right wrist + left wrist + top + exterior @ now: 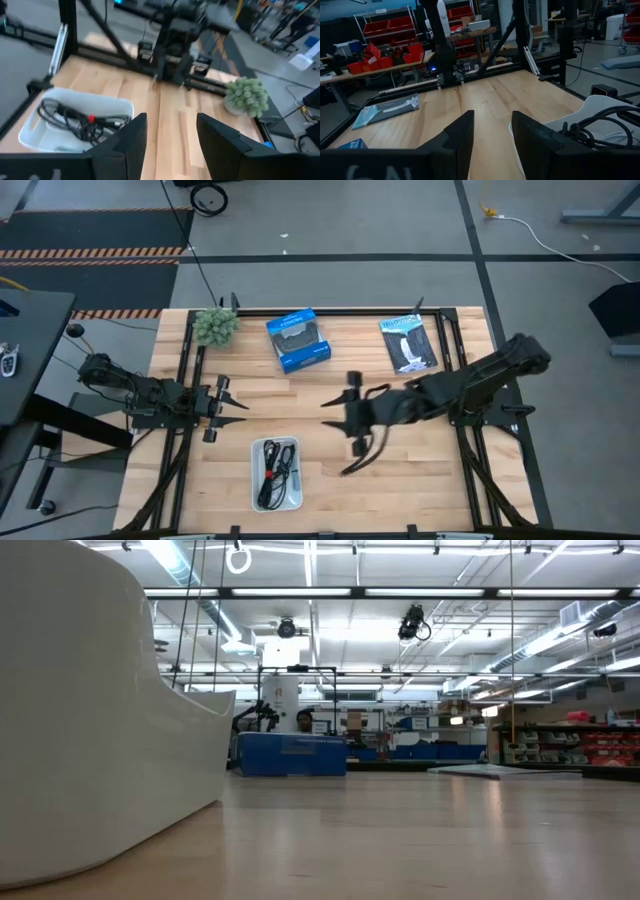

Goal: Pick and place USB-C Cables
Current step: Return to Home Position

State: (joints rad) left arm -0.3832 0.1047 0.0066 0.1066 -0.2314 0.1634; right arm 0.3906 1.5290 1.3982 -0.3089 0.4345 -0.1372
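Observation:
The cables (278,467) lie bundled in a white tray (259,495) near the table's near edge. They are black, one with a red tie (90,118), and a white one shows beside them. My left gripper (238,406) (492,135) hovers open, left of and beyond the tray. My right gripper (330,402) (171,135) hovers open to the tray's right, facing the left arm with nothing between its fingers. A thin dark curved shape (362,452) shows on the near side of the right gripper; cable or shadow, I cannot tell.
A blue box (298,340) and a flat black-and-white packet (410,343) lie near the far edge, with a small green plant (215,325) at the far left corner. In the low view the tray's wall (100,720) fills the left. Bare wood lies between the grippers.

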